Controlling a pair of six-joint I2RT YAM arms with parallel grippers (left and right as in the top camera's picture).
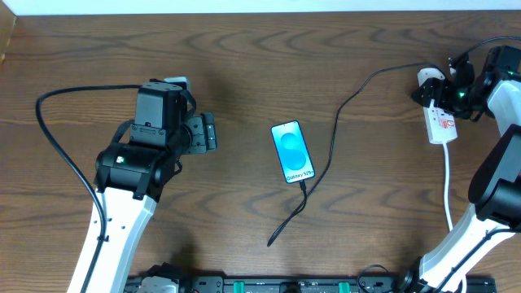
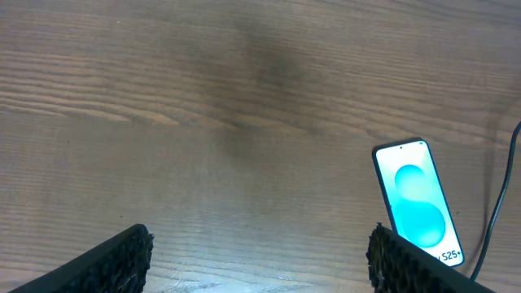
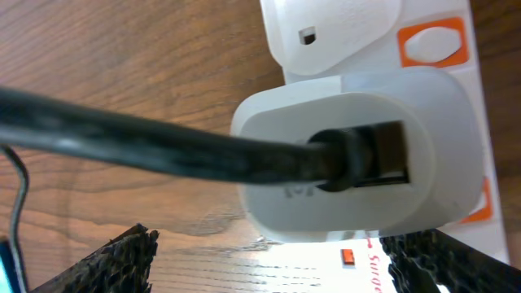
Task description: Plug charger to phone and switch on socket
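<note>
The phone [image 1: 291, 152] lies face up at mid table, its blue screen lit; it also shows in the left wrist view [image 2: 415, 203]. The thin black charger cable [image 1: 335, 122] runs from a white adapter [image 3: 358, 163] on the white socket [image 1: 440, 122] down past the phone's lower end to a bend, then back up to it. I cannot tell whether a tip sits in the phone. My right gripper [image 1: 435, 88] is open over the socket [image 3: 317, 273], its fingers either side of the adapter. My left gripper [image 1: 205, 132] is open and empty, left of the phone.
The socket's white cord [image 1: 448, 187] runs down toward the front right beside my right arm. Orange switch marks [image 3: 431, 45] show on the strip. A thick black arm cable [image 1: 57, 138] loops at the left. A rail of fixtures [image 1: 269, 285] lines the front edge.
</note>
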